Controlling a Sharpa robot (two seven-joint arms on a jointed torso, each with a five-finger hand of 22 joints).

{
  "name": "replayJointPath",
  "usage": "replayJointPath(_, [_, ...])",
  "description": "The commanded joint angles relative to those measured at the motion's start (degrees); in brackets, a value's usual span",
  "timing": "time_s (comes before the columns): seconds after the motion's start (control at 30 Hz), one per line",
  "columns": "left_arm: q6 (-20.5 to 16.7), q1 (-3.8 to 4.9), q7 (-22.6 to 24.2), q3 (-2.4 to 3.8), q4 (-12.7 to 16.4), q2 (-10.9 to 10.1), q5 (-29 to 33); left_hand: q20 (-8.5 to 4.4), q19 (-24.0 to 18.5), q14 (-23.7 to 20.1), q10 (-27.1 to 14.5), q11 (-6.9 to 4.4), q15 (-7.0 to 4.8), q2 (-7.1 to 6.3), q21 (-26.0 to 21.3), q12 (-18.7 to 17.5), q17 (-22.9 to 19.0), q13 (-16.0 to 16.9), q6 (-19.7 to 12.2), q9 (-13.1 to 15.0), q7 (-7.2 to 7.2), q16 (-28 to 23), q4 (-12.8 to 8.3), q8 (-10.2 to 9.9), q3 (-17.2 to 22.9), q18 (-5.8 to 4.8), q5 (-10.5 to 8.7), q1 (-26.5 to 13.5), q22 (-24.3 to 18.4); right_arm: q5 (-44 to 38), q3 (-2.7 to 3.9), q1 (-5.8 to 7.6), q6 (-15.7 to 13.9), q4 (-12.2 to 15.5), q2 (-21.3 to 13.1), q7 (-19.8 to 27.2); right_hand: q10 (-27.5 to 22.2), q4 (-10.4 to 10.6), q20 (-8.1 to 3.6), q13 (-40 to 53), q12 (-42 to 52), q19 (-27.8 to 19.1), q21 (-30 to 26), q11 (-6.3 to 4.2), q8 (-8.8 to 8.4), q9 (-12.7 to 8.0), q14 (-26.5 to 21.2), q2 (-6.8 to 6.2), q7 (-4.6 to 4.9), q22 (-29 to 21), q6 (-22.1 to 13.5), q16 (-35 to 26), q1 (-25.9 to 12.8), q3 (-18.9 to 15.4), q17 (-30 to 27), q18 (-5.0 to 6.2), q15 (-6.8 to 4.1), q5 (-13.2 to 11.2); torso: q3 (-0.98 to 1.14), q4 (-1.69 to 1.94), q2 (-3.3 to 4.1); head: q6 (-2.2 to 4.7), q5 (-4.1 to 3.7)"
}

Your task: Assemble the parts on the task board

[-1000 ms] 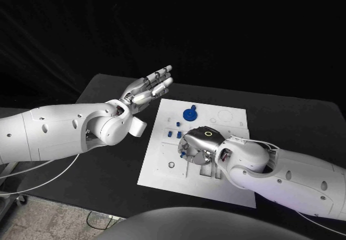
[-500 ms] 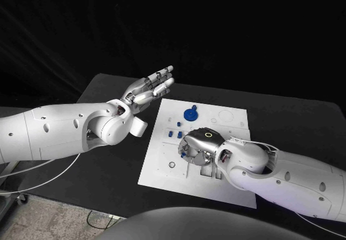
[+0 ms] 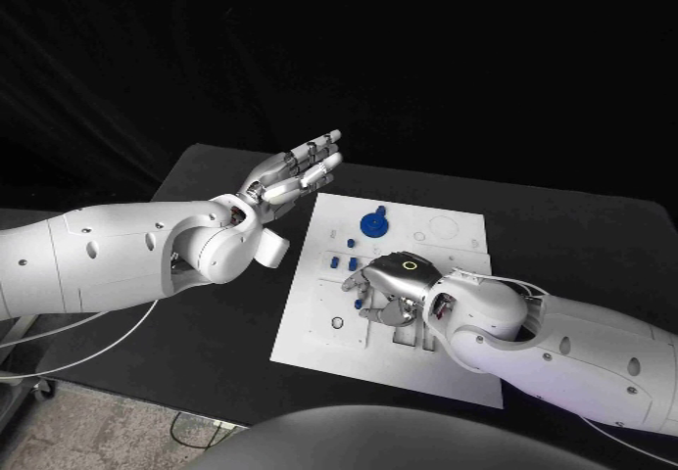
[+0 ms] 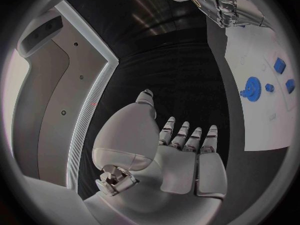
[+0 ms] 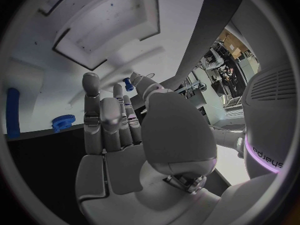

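While right hand point(image 3: 389, 291) hovers over task board point(image 3: 318, 294) centre, fingers point(image 5: 103, 120) loosely spread, empty; lower squarely. Blue gear point(image 3: 373, 224) at twelve o'clock. Left hand point(image 3: 293, 168) open, idle.

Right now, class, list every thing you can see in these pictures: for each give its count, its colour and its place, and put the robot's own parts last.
table: one, black, under everything.
task board: one, white plate, middle of the table.
gear: one, blue, on the far part of the board.
small parts: a few, blue, on the board just nearer than the gear.
ring: one, dark, on the board's near left part.
peg: one, small, blue, at the right hand's fingertips; whether it is pinched or only touched cannot be told.
left hand: one, silver, raised beyond the board's far left corner, fingers apart, holding nothing.
right hand: one, silver, low over the middle of the board.
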Motion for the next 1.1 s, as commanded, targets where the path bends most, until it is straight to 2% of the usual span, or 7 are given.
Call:
replayJointPath(0.03, [1.24,0.01,0.34,0.02,0.00,0.09,-0.32,0.10,-0.28,0.01,-0.07,0.29,0.27,0.52,-0.06,0.35,0.09,0.07,0.03,0.09,0.32,0.27,0.02,0.11,-0.48,0.22,0.25,0.06,0.14,-0.02,-0.06,-0.10,-0.55,0.21,-0.65,-0.18,-1.62,0.50,0.14,0.60,1.17,-0.66,-1.56,0.29,0.04,-0.50,-0.59,-0.19,-0.17,1.43,-1.13,-0.42,0.10,-1.29,-0.51,1.01,0.03,-0.96,0.03,0.01,0.02,0.00,0.02])
replayJointPath(0.23, [1.24,0.01,0.26,0.02,0.06,-0.03,-0.06,0.10,-0.18,0.04,-0.05,0.35,0.29,0.55,0.02,0.44,0.10,0.08,0.10,0.10,0.43,0.30,0.03,0.12,-0.56,0.25,0.24,0.13,0.47,0.56,0.15,0.81,-2.68,2.37,-2.99,-0.46,-3.19,1.50,0.28,1.52,3.02,-0.59,-2.12,0.35,0.51,-0.78,-0.70,0.01,0.10,1.39,-0.75,-0.19,0.52,-2.97,-0.46,1.09,0.08,-1.76,0.00,0.03,0.05,0.00,-0.02])
replayJointPath(0.33, [1.25,0.01,0.21,0.02,0.05,-0.09,0.02,0.10,-0.11,0.06,-0.03,0.41,0.31,0.60,0.06,0.50,0.10,0.08,0.12,0.10,0.50,0.31,0.03,0.12,-0.64,0.28,0.25,0.19,0.64,2.20,0.31,2.72,-2.00,4.18,-4.86,-1.53,-3.64,2.24,0.49,1.98,4.11,-0.28,-1.92,0.33,1.38,-0.58,-0.51,0.23,0.92,1.48,0.98,0.15,0.40,-3.73,-0.23,0.98,0.45,-1.95,0.05,-0.07,0.06,0.00,-0.10])
replayJointPath(0.5, [1.29,0.01,0.12,0.01,0.03,-0.07,0.07,0.10,-0.05,0.07,-0.02,0.46,0.36,0.65,0.10,0.56,0.11,0.09,0.15,0.11,0.56,0.32,0.04,0.12,-0.71,0.31,0.25,0.23,0.75,4.53,0.42,6.84,0.76,6.77,-8.49,-3.93,-4.57,3.39,1.04,1.94,4.90,0.66,-0.85,0.81,2.24,-0.54,0.09,0.49,3.26,1.76,3.19,0.96,0.39,-4.87,0.39,0.74,1.17,-2.02,-0.03,0.03,-0.03,0.00,-0.55])
replayJointPath(0.63, [1.36,0.01,0.10,0.01,-0.08,0.05,0.09,0.11,0.03,0.10,0.00,0.52,0.41,0.78,0.15,0.60,0.11,0.09,0.17,0.11,0.64,0.34,0.04,0.12,-0.78,0.34,0.31,0.33,0.89,5.15,0.45,8.56,0.84,7.44,-11.09,-5.00,-3.64,4.01,1.19,1.77,5.50,1.24,-0.32,0.75,2.31,-0.75,0.47,0.69,4.42,1.89,3.83,1.39,0.54,-5.33,0.69,0.76,1.19,-1.92,0.00,-0.02,-0.04,0.00,-0.90])
replayJointPath(0.9, [1.47,0.00,0.04,0.01,-0.21,0.26,0.10,0.11,0.11,0.13,0.00,0.56,0.48,1.02,0.18,0.66,0.12,0.09,0.25,0.11,0.80,0.36,-0.01,0.13,-0.87,0.37,0.54,0.58,0.95,5.00,0.44,9.29,3.64,5.86,-13.92,-6.30,-2.63,4.72,1.12,1.56,6.09,1.27,-1.14,0.50,2.26,-1.10,0.31,0.79,4.79,1.77,4.39,1.12,0.63,-5.84,0.18,0.93,1.01,-2.56,0.04,0.01,-0.02,0.00,-1.11])
replayJointPath(1.1, [1.43,-0.04,0.08,0.01,-0.47,0.52,0.10,0.11,0.14,0.07,-0.01,0.60,0.47,1.12,0.20,0.64,0.10,0.09,0.25,0.11,0.86,0.34,-0.04,0.13,-0.89,0.37,0.66,0.71,0.98,4.74,0.38,9.13,4.99,5.04,-14.69,-6.78,-3.14,5.44,0.99,1.26,6.01,2.72,2.34,0.39,2.10,-1.41,1.53,0.64,4.71,2.50,4.57,2.70,0.37,-6.55,1.95,0.48,0.84,-3.52,0.00,0.01,-0.02,0.00,-1.52])
